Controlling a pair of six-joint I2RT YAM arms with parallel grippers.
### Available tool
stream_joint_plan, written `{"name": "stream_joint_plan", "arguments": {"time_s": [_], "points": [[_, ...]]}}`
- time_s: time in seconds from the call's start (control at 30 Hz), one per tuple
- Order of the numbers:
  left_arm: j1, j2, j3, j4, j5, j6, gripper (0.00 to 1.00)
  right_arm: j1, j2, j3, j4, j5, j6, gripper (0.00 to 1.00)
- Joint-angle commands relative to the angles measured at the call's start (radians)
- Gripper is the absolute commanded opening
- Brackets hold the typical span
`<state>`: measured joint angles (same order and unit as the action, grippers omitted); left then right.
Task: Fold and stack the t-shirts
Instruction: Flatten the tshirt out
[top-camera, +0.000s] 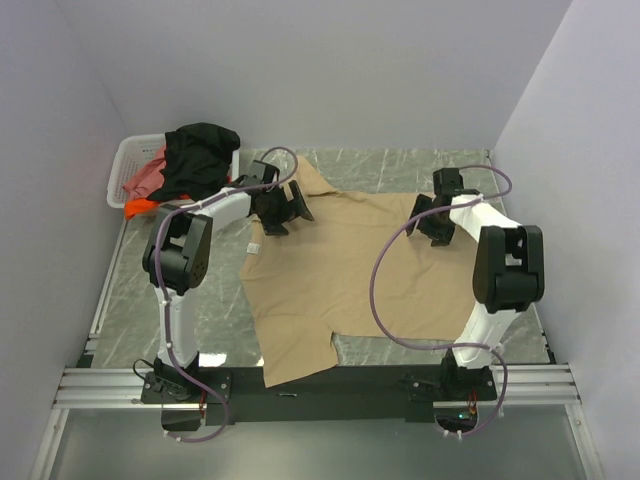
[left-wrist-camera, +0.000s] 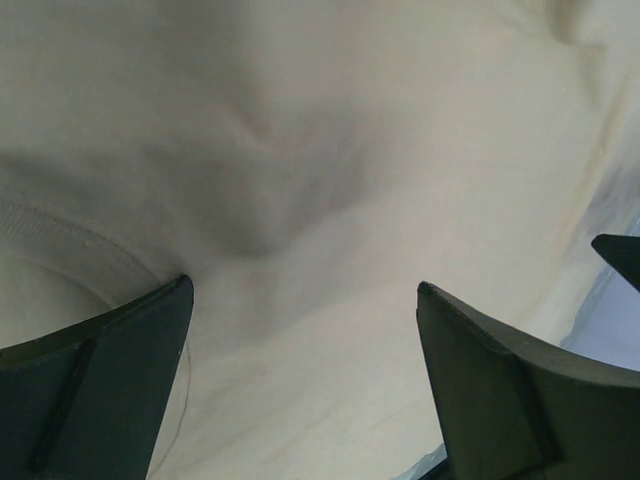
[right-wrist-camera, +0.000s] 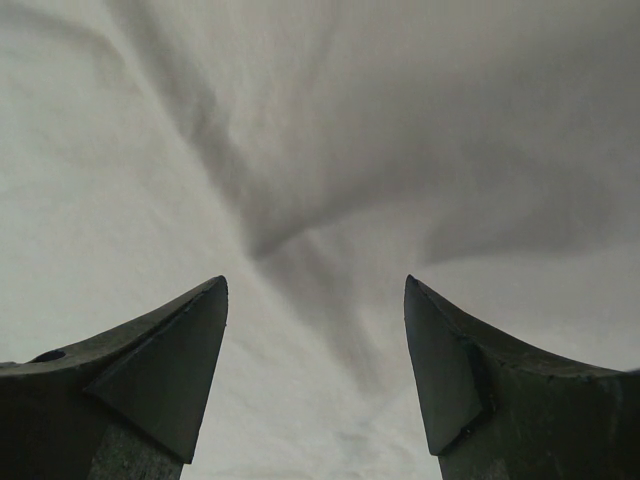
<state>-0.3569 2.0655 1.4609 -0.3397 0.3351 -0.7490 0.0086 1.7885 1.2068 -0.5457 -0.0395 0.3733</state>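
Below, tan t-shirt spread flat, left hand splayed just above, right hand apparently likewise.

Grey marbled table, tan t-shirt spread flat, white basket far-left corner

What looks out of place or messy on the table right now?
The black shirt spills over the rim of the white basket, and the tan t-shirt lies skewed and wrinkled on the table.
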Motion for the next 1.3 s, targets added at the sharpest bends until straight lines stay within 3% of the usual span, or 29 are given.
{"name": "stream_joint_plan", "arguments": {"time_s": [0.0, 0.27, 0.63, 0.97, 1.13, 1.27], "points": [[0.007, 0.047, 0.039, -0.016, 0.007, 0.010, 0.99, -0.004, 0.058, 0.088, -0.008, -0.003, 0.009, 0.78], [0.084, 0.097, 0.078, -0.022, 0.013, 0.000, 0.99, -0.004, 0.186, 0.229, -0.059, 0.015, 0.009, 0.78], [0.121, 0.247, 0.306, -0.064, 0.071, 0.050, 0.99, -0.004, 0.387, 0.451, -0.144, 0.059, 0.027, 0.75], [0.139, 0.372, 0.513, -0.078, 0.099, 0.045, 0.99, -0.004, 0.610, 0.870, -0.302, 0.086, 0.021, 0.75], [0.139, 0.312, 0.543, -0.081, 0.094, 0.079, 0.99, -0.004, 0.603, 0.893, -0.290, 0.006, 0.015, 0.75], [0.138, 0.158, 0.509, -0.059, 0.033, 0.125, 0.99, -0.004, 0.473, 0.809, -0.209, -0.074, -0.008, 0.76]]}}
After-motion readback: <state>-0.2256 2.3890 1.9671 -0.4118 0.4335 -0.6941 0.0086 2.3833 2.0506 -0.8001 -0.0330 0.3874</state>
